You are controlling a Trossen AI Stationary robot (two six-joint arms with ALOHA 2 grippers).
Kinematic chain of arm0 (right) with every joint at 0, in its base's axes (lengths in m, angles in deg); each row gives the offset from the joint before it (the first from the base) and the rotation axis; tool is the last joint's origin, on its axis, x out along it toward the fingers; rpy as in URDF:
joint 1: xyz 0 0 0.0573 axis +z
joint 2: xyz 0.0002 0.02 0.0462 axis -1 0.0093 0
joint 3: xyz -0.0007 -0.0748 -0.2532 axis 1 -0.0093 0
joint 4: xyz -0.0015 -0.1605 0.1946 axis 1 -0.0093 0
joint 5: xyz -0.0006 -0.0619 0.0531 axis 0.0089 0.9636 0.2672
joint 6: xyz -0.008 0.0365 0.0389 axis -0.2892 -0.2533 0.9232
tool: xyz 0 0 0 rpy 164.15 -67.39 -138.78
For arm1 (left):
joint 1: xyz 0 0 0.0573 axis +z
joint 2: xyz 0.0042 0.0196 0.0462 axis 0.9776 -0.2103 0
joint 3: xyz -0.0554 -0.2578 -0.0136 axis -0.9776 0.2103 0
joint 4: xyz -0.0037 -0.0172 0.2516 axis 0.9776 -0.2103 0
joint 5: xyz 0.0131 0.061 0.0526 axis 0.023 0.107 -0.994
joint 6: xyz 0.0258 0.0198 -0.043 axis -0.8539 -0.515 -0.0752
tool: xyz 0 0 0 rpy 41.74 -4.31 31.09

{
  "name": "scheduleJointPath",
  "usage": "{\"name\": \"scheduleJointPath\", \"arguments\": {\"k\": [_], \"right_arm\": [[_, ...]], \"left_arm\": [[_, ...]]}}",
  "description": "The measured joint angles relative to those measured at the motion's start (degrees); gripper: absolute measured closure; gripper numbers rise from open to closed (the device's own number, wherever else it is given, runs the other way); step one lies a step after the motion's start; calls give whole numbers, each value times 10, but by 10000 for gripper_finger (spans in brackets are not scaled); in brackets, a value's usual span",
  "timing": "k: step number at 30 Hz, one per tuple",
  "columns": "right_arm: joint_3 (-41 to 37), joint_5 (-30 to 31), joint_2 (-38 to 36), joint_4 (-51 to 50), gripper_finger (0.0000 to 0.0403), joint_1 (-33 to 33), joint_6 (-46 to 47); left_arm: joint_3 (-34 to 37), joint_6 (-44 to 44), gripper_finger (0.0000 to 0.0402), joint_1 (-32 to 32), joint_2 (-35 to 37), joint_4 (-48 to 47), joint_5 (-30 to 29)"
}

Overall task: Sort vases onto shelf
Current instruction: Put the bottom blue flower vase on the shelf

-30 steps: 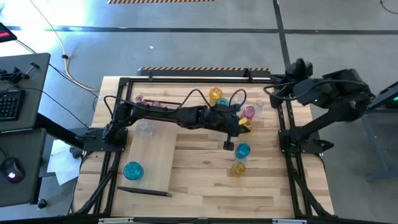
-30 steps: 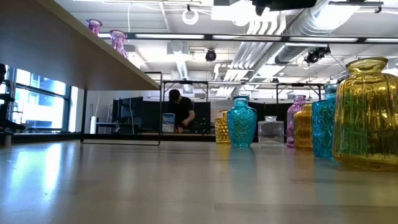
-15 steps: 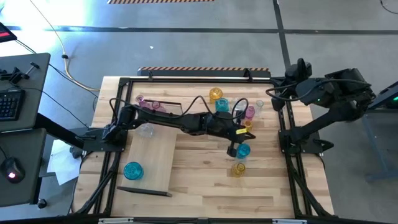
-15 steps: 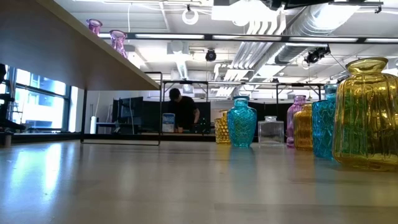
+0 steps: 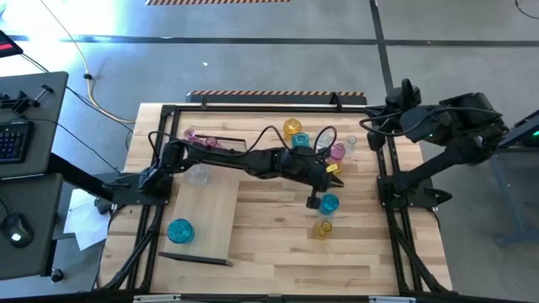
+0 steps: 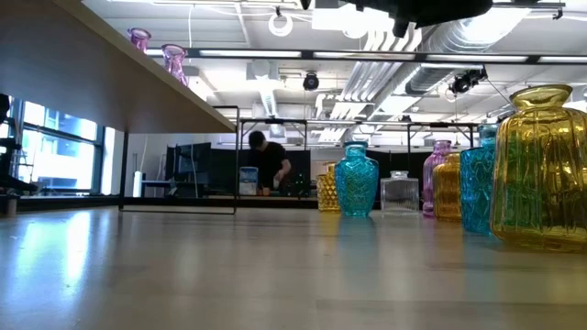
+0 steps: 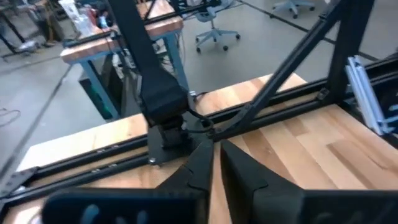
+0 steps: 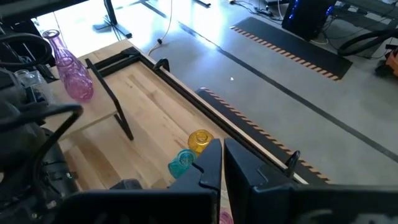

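High view first: I see my left arm stretched across the table, its claw, the left gripper, hanging just beside a teal vase and holding nothing. In the left wrist view the fingers stand with only a thin gap between them, so I read that claw as nearly closed, with bare wood beneath it. A small yellow vase stands just past the teal one, on the side nearer the table's front edge. Behind the claw, toward the far edge, a cluster stands together: an amber vase, another teal one and a pink vase. The shelf lies well off toward my left arm's base, carrying a round teal vase. The right gripper waits folded back at the table's far right corner, its fingers closed on nothing.
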Motion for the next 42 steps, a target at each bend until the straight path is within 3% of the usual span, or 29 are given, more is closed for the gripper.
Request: {"name": "scheduleJointPath", "arguments": {"k": [3, 11, 15, 42], "right_arm": [[0, -1, 4, 0, 403, 0, 0], [0, -11, 21, 0, 403, 0, 2], [0, -17, 31, 0, 403, 0, 2], [0, -28, 38, 0, 403, 0, -2]], "left_arm": [[0, 22, 335, 0, 0, -5, 24], [1, 34, 198, -3, -11, -30, 22], [0, 51, 156, -5, -21, -29, 12], [0, 44, 152, -26, -85, -62, 1]]}}
